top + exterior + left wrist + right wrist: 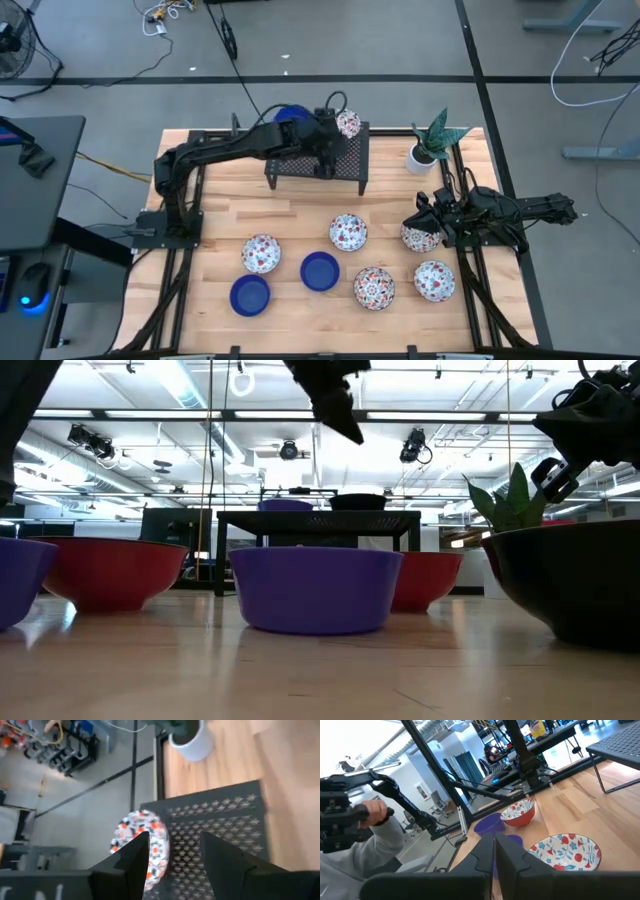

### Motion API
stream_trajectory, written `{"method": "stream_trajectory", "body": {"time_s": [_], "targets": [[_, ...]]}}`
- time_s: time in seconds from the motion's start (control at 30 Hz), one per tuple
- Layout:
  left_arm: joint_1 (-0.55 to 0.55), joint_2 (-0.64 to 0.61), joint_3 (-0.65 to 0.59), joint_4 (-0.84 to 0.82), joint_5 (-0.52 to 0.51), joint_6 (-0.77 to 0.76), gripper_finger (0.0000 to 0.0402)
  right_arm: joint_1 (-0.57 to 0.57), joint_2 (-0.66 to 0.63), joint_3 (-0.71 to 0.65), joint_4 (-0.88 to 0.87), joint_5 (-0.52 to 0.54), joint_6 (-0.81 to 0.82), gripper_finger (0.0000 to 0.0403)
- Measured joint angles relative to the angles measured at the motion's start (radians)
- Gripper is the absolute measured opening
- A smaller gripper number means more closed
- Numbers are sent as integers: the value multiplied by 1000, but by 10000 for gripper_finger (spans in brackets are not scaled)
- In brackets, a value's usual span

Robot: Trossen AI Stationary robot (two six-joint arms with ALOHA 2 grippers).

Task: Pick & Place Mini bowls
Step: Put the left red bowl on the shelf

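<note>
Left gripper point(335, 128), fingers parted, hovers at a floral mini bowl point(348, 123) on the black rack point(345, 155), upper centre. Right gripper point(428, 222), jaws together, empty, sits beside another floral bowl point(420, 238). Bowls look glossy, rigid, breakable; pinch the rim.

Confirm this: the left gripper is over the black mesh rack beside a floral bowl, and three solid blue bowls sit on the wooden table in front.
Wrong on the count. The high view shows two solid blue bowls on the table; a third blue bowl sits on the rack. The left gripper is over the rack beside the floral bowl.
</note>
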Motion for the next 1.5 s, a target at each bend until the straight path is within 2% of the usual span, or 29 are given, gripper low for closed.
{"method": "stream_trajectory", "body": {"time_s": [0.2, 0.4, 0.47, 0.57, 0.7, 0.9, 1.03, 1.13, 1.27, 1.37, 1.5], "targets": [[-84, -54, 0, -188, 2, -166, 181, 0, 0, 0, 0, 0, 0, 20], [-174, -73, -2, -418, 65, -387, 169, 0, 0, 0, 0, 0, 0, 20], [-211, -77, -33, -433, 64, -425, 159, 0, 0, 0, 0, 0, 0, 20], [-268, -104, -143, -406, 64, -463, 139, 0, 0, 0, 0, 0, 0, 20], [-339, -195, -372, -226, 63, -537, 115, 0, 0, 0, 2, 0, 0, 20], [-459, -342, -740, 220, 9, -659, 90, 0, 0, 0, 1, 0, 0, 20], [-548, -399, -915, 510, -32, -706, 80, 0, 0, 0, 1, 0, 0, 20], [-620, -408, -987, 738, -48, -692, 74, 0, 0, 0, 1, 0, 0, 20], [-693, -389, -1020, 992, -52, -563, 64, 0, 0, 0, 1, 0, 0, 20], [-708, -383, -1023, 1015, -28, -527, 60, 0, 0, 0, 0, 0, 0, 20], [-701, -383, -1023, 1021, 57, -518, 60, 0, 0, 0, 0, 0, 0, 20]]}}
